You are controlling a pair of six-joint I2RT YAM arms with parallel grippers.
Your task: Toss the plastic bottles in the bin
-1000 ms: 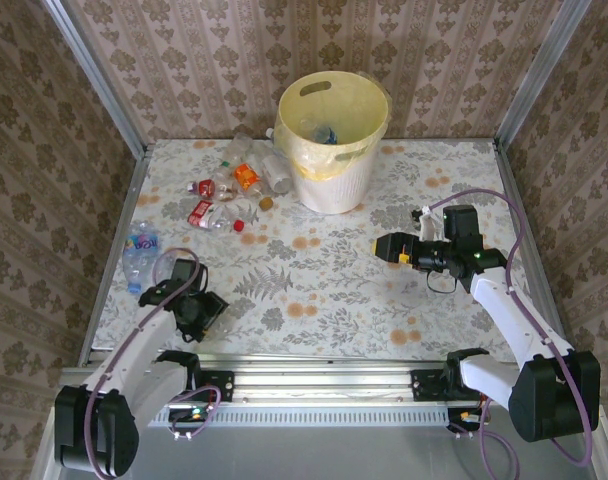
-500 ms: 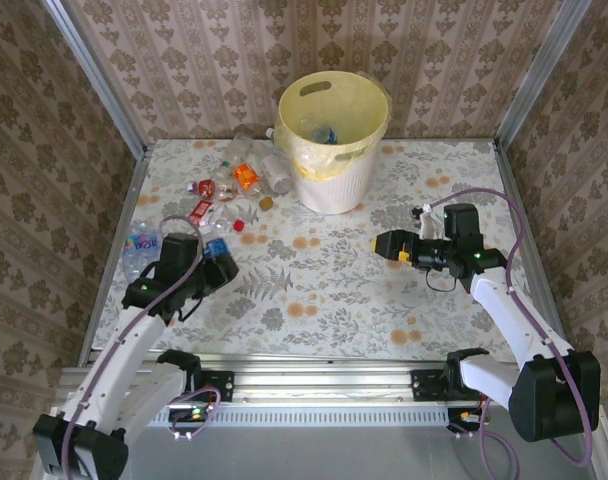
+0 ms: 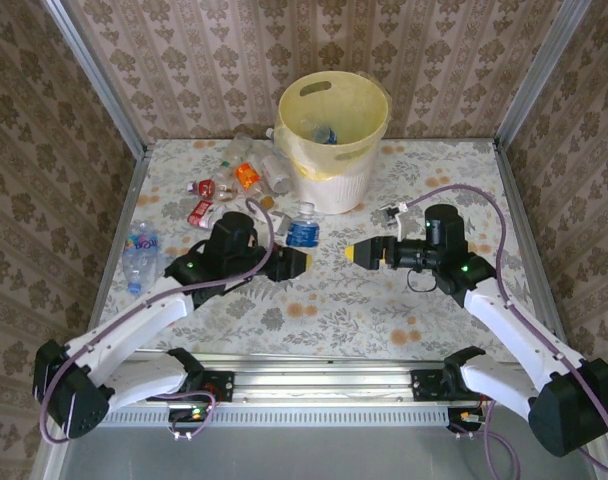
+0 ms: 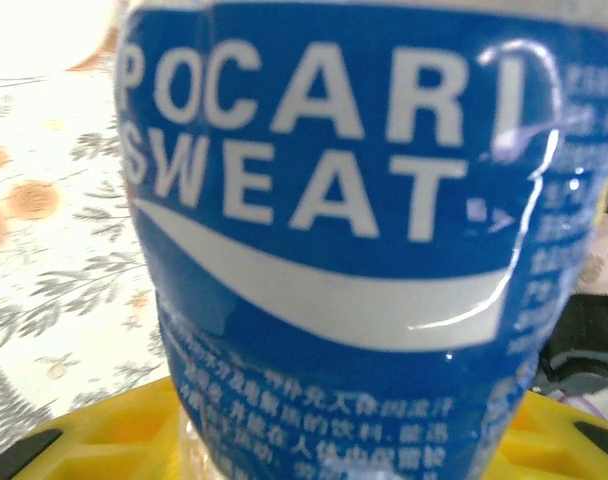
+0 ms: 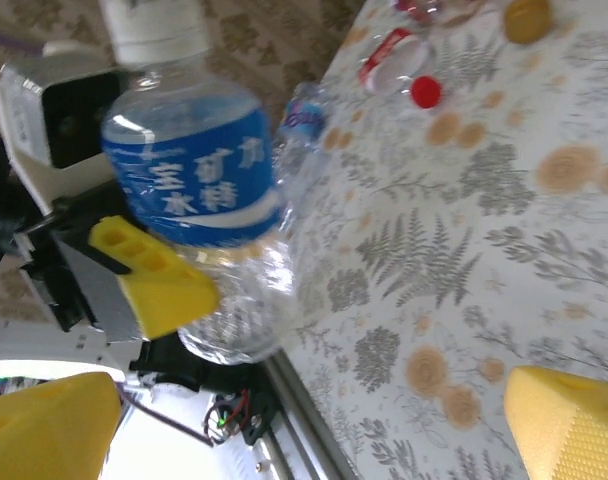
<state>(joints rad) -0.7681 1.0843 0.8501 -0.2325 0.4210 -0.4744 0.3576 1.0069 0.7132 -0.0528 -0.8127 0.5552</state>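
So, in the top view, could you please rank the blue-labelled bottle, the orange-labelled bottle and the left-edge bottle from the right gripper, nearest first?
1. Blue-labelled bottle, just left of the right gripper, in the left gripper.
2. Orange-labelled bottle, far side, left of the bin.
3. Left-edge bottle, farthest left.

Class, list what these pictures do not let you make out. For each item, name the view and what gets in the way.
- Left wrist view: the blue-label bottle is cut off by the top and bottom edges, so its cap and base are unseen.
- Top view: the left gripper is too small to show how its fingers sit on that bottle.
- Top view: the bin hides most of its contents behind its own wall.
- Top view: the bottles beside the bin are too small to count or read.
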